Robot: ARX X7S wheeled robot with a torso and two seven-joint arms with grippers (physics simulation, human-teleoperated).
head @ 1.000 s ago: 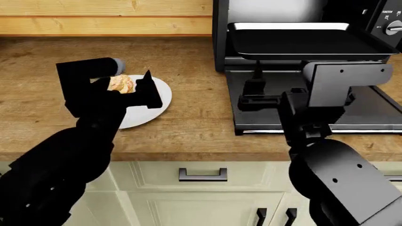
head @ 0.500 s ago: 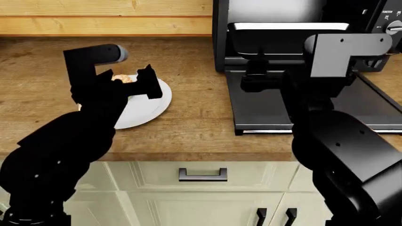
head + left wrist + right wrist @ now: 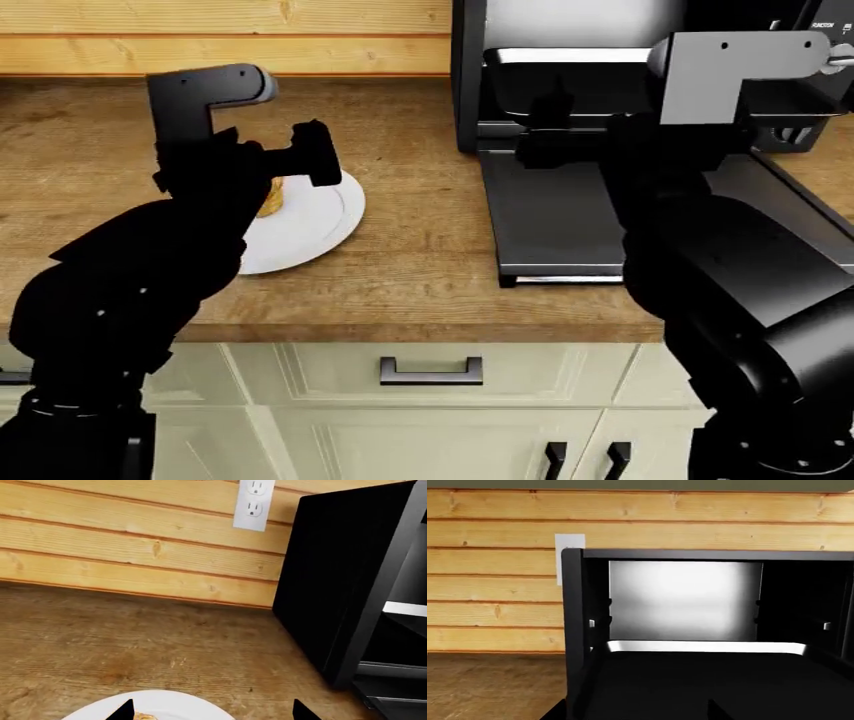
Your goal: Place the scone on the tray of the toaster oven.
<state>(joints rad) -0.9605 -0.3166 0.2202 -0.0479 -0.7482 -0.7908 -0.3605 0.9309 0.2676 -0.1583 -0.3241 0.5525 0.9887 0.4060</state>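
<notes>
Head view | scone on plate | oven label unreadable

Even, bright, sharp simulator lighting

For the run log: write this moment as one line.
stage: pickup | scone: on plate | left gripper: open, above plate | right gripper: open, before tray | toaster oven: door down

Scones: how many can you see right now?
1. The scone sits on the white plate, mostly hidden behind the left gripper; more could be hidden there.
</notes>
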